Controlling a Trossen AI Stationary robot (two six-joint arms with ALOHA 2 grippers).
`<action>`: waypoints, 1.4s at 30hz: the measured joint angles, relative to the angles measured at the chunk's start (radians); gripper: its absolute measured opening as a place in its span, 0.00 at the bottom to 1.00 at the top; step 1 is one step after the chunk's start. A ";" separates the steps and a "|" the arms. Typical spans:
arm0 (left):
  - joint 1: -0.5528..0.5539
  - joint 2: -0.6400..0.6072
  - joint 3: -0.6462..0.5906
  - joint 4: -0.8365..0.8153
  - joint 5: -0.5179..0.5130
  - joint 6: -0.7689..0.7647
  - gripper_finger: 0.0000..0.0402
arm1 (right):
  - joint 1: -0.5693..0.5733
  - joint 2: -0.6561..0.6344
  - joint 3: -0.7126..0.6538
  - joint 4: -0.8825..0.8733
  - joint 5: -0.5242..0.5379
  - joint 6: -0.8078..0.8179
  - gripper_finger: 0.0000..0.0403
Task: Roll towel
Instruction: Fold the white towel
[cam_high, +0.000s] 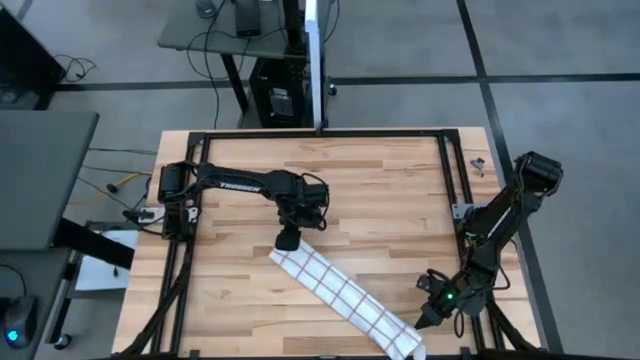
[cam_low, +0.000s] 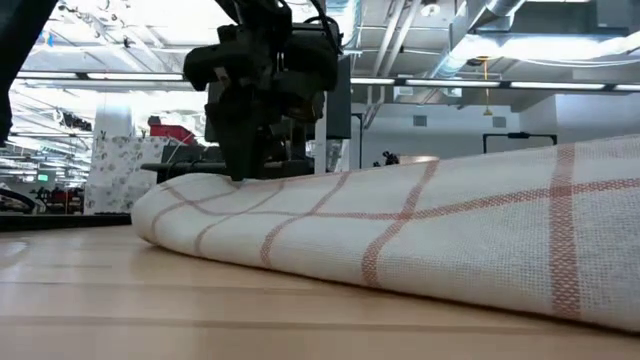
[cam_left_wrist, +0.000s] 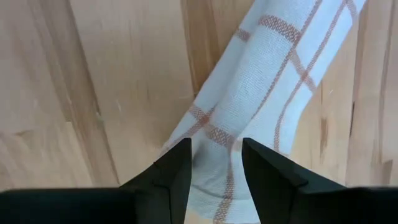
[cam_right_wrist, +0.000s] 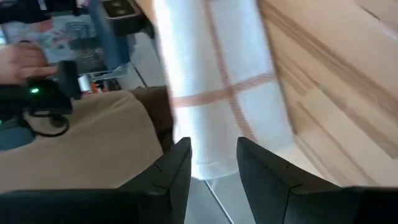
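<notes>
Left gripper (cam_high: 288, 240) above one end of the folded towel (cam_high: 345, 297); right gripper (cam_high: 428, 317) moves near the other end.

The towel lies as a long narrow band on the wooden surface (cam_high: 390, 200), running from the centre toward 5 o'clock, its far end at the front edge. The left gripper's fingers (cam_left_wrist: 176, 171) are a little apart, above the cloth end, not around it. The right gripper, at 5 o'clock, has its fingers (cam_right_wrist: 177, 168) slightly apart with nothing held, the towel just beyond their tips.

Left claw (cam_high: 288, 240) above towel (cam_high: 345, 297) end
</notes>
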 joint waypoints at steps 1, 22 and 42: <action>0.000 0.000 0.004 -0.004 0.000 0.000 0.31 | -0.001 -0.007 0.000 0.001 0.019 -0.019 0.30; -0.093 -0.146 -0.300 0.415 0.155 -0.165 0.29 | -0.158 0.358 0.180 0.271 -0.166 -0.275 0.31; -0.033 -0.172 -0.530 0.483 0.085 -0.494 0.29 | -0.455 0.296 0.183 -0.286 -0.453 -0.485 0.30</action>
